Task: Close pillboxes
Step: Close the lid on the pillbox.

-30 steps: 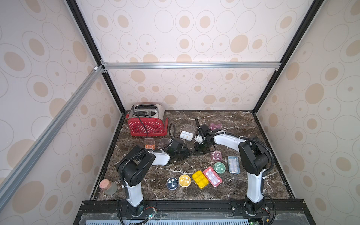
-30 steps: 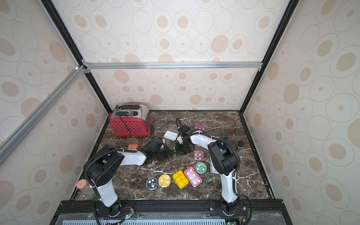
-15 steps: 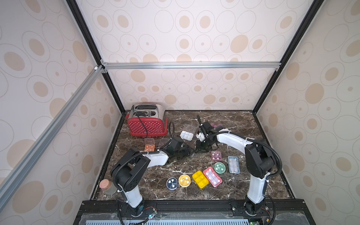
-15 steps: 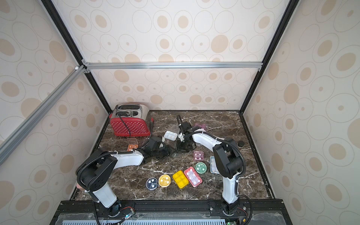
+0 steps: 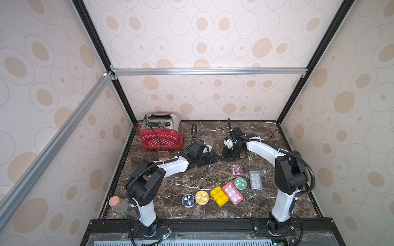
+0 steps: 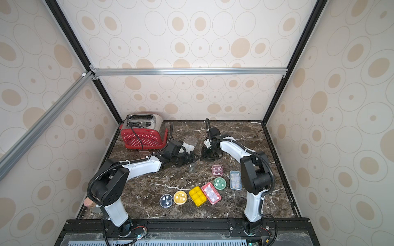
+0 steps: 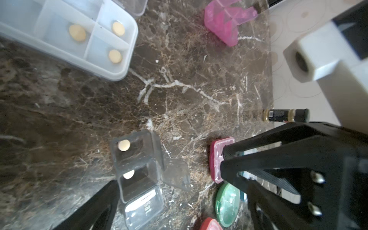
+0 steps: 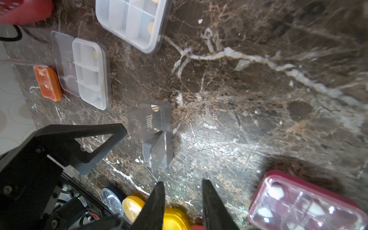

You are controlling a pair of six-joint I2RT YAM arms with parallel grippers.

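Pillboxes in front include three round ones (image 5: pixel 188 200) (image 5: pixel 202 197) (image 5: pixel 240 183), three rectangular ones (image 5: pixel 219 196) (image 5: pixel 232 192) (image 5: pixel 255 180).

White pillbox (image 7: pixel 59 29) is cut off at the left wrist view's edge; cork-stoppered jar (image 6: pixel 89 202) is half hidden by left arm (image 6: pixel 110 187).

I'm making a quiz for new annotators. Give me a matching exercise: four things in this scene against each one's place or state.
1 toaster
2 corked jar
3 small clear pillbox
4 left end effector

A front left corner
B jaws wide, holding nothing
C back left, red
D centre, two flaps open

Pairs: 1-C, 2-A, 3-D, 4-B
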